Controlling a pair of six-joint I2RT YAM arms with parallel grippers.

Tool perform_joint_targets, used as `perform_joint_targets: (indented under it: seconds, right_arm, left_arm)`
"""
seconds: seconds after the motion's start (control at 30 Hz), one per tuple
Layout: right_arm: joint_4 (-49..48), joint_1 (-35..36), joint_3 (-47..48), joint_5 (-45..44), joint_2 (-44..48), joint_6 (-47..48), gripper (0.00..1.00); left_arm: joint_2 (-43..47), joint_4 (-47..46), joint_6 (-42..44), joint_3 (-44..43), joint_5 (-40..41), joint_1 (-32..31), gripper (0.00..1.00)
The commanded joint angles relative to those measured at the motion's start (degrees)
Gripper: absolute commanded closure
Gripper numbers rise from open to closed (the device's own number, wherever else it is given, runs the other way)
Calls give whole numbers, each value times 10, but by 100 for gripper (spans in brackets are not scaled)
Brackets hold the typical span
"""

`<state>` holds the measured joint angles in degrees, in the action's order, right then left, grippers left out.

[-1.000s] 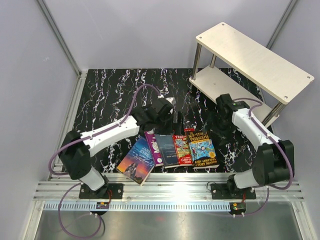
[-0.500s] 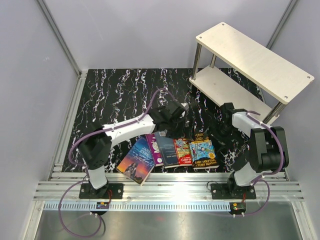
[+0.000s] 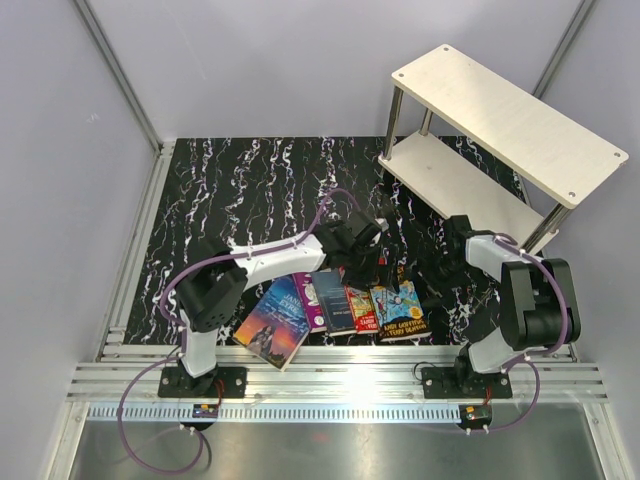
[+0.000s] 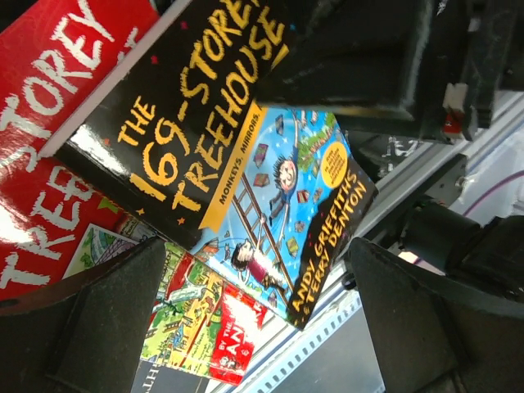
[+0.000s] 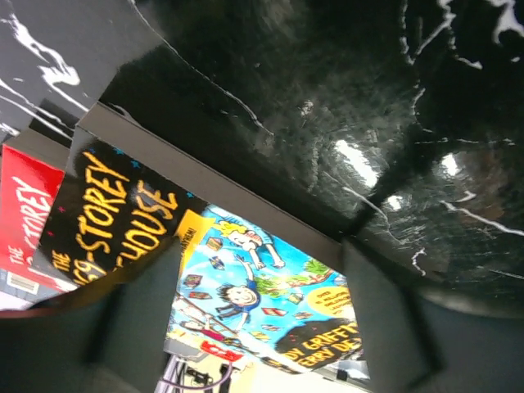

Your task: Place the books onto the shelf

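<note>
Pale 2-tier shelf [image 3: 505,120] stands at the far-right of the black marbled surface [image 3: 240,190]; the books [image 3: 335,305] lie in a row by the front edge, well apart from it. Left end effector [image 4: 254,327] hangs spread wide over the blue-yellow Treehouse book [image 3: 402,308], gripping nothing. Right end effector [image 5: 262,327] is spread too, fingers apart at that book's right edge.

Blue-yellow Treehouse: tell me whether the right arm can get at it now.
Probably yes. The right tool is open at the right edge of the Treehouse, with nothing between them. The left tool, also open, hovers close over the same book and could crowd it.
</note>
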<state>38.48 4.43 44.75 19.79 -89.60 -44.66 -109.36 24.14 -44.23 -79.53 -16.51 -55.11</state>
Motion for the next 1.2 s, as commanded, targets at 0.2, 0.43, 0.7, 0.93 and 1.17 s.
perform_joint_targets:
  seconds: [0.2, 0.43, 0.7, 0.93, 1.17]
  right_arm:
    - [-101, 15, -94, 54, -42, -26, 63]
    - [-107, 38, -92, 63, -45, -33, 84]
    - [-133, 72, -84, 75, -84, -39, 98]
    - [-148, 72, -88, 85, -78, -33, 100]
    - [-176, 72, -93, 104, -106, -48, 100]
  left_arm:
    - [-31, -12, -19, -16, -32, -18, 1]
    - [-10, -52, -59, -48, -49, -25, 1]
    - [-4, -49, -43, -99, -61, -50, 1]
    - [33, 56, 13, 24, 19, -46, 1]
    - [27, -51, -10, 89, -83, -50, 1]
